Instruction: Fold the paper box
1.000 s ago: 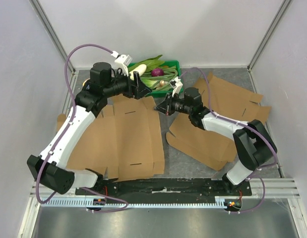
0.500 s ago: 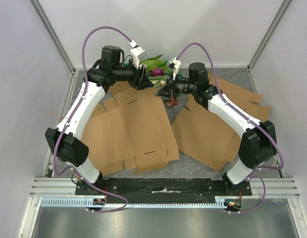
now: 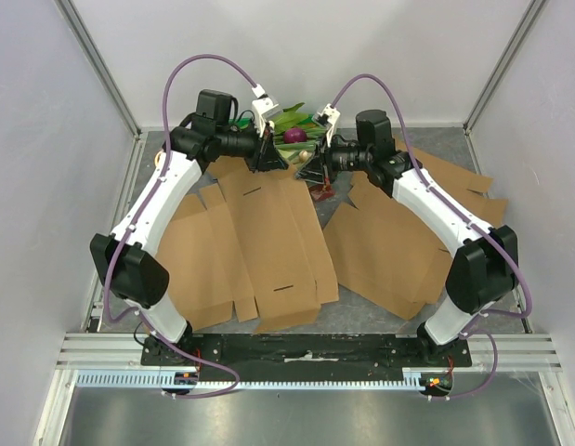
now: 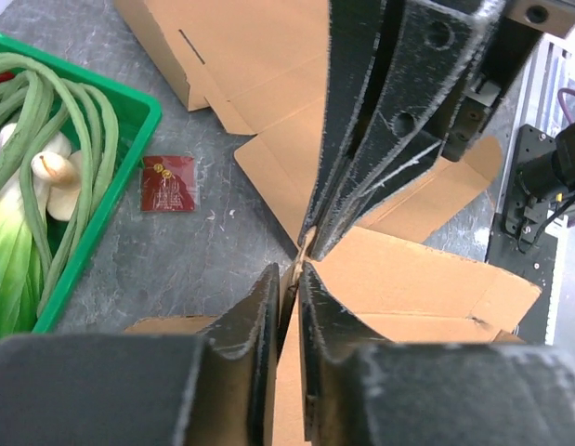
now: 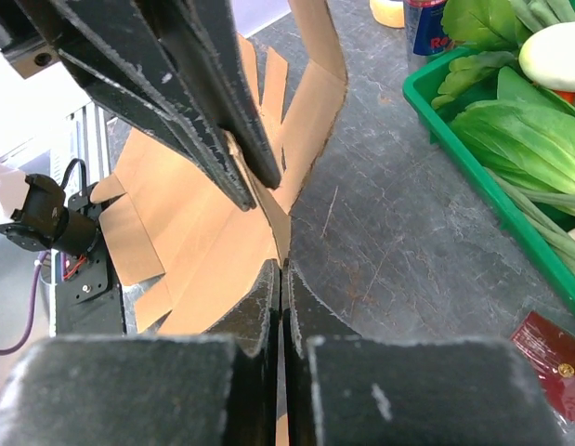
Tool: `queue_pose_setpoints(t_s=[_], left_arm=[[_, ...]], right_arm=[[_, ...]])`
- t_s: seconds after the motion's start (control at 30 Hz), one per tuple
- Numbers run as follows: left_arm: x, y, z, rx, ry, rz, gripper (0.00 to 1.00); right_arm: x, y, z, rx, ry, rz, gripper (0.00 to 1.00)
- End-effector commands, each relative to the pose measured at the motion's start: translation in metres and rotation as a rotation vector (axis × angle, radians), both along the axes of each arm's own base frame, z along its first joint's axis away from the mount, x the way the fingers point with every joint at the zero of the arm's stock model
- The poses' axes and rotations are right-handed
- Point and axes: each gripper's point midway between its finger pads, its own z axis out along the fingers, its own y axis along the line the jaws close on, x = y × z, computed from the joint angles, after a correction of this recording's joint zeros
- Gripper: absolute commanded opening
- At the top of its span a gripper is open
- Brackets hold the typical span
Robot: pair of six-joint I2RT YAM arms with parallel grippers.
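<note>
White walls stand round a grey worktop. On it, a bit left of the middle, lies our flat brown cardboard box sheet. We think the job has only just begun. The sheet is nearly all flat, no side stands up and no flap is tucked in, so all the folding is left to do. Only its far end is lifted high, where both arms meet. That is near the far edge of the worktop, just beside the green plastic tray of vegetables. The left gripper has its fingers almost together, with the cardboard's edge between them. The right gripper has its fingers pressed tight, and it seems to pinch the same edge. The sheet's long side runs from the far edge to the near edge, leaning a little right at the near end.
</note>
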Motion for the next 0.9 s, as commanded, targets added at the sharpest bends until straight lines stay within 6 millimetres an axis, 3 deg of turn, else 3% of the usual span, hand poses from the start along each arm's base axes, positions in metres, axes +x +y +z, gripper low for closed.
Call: queue_pose_setpoints(t_s=[0.0,0.03,0.07,0.17,0.27,0.37,0.6,0.7,0.73,0.8,0.83,0.87], left_arm=[[-0.004,0.002,0.025,-0.022,-0.084,-0.018,0.07],[-0.005,0.003,0.033,-0.028,-0.093,-0.004,0.02],[0.000,0.005,0.043,-0.030,-0.125,0.027,0.02],[0.004,0.013,0.071,-0.053,-0.172,0.123,0.02],[-0.006,0.014,0.095,-0.099,-0.212,0.125,0.02],[-0.007,0.015,0.104,-0.113,-0.230,0.144,0.02],[-0.003,0.019,0.119,-0.142,-0.238,0.206,0.02],[0.001,0.020,0.130,-0.186,-0.224,0.254,0.02],[0.001,0.020,0.133,-0.195,-0.230,0.257,0.02],[-0.005,0.015,0.140,-0.257,-0.175,0.258,0.04],[-0.008,0.014,0.144,-0.279,-0.160,0.256,0.07],[-0.016,0.012,0.145,-0.300,-0.139,0.238,0.12]], right_arm=[[-0.012,0.002,0.039,0.047,-0.069,0.047,0.07],[-0.011,0.000,0.039,0.039,-0.061,0.032,0.16],[-0.010,-0.002,0.037,0.030,-0.048,0.005,0.35],[-0.002,-0.015,0.029,-0.011,-0.029,-0.139,0.55],[-0.013,-0.018,0.024,-0.025,-0.043,-0.151,0.58],[-0.015,-0.024,0.027,-0.030,-0.050,-0.196,0.57],[-0.028,-0.010,0.053,0.053,0.001,-0.182,0.56],[-0.028,-0.008,0.061,0.057,-0.009,-0.203,0.45],[-0.027,-0.011,0.067,0.061,-0.026,-0.225,0.29],[-0.016,-0.016,0.073,0.048,-0.078,-0.275,0.08],[-0.014,-0.017,0.073,0.033,-0.084,-0.281,0.00],[-0.011,-0.018,0.087,0.026,-0.158,-0.268,0.00]])
